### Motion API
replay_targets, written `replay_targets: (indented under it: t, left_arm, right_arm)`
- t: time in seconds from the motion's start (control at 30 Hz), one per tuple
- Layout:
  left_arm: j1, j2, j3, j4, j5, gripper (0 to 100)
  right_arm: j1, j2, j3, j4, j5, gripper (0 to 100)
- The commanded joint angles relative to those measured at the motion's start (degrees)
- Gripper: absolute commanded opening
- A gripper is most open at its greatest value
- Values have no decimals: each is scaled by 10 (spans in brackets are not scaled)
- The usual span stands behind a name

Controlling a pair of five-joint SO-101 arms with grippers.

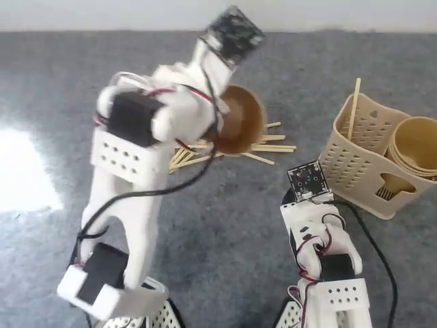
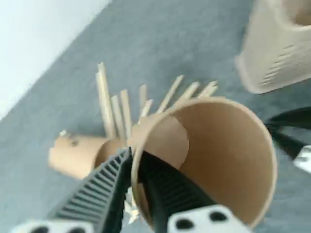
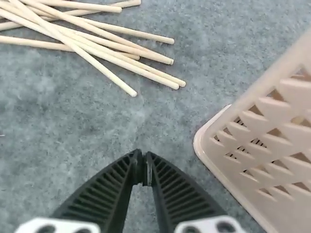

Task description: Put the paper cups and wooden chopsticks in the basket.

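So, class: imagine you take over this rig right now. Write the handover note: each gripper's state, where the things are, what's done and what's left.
Left gripper: fingers shut on the rim of a paper cup, held near the chopstick pile.
Right gripper: shut, empty, low over the carpet beside the basket.
Done: stacked cups and one chopstick are in the basket.
Left: the held cup, a second cup lying on its side by the pile, and the loose chopsticks.
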Motion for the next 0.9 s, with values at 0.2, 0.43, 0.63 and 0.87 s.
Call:
replay_targets:
  t: [0.2,0.43,0.63,0.87]
  left_arm:
    - [95,-25,7,13,51,11]
    - [96,-22,137,11,46,11]
    - [98,-19,191,-11,46,11]
    - [98,-20,317,-123,47,11]
  right_arm:
    - [102,-5,-73,36,5,8]
    - [253,-6,-270,229,-12,8]
    - [364,-6,-382,243,33,8]
    - [365,-6,-430,255,35,8]
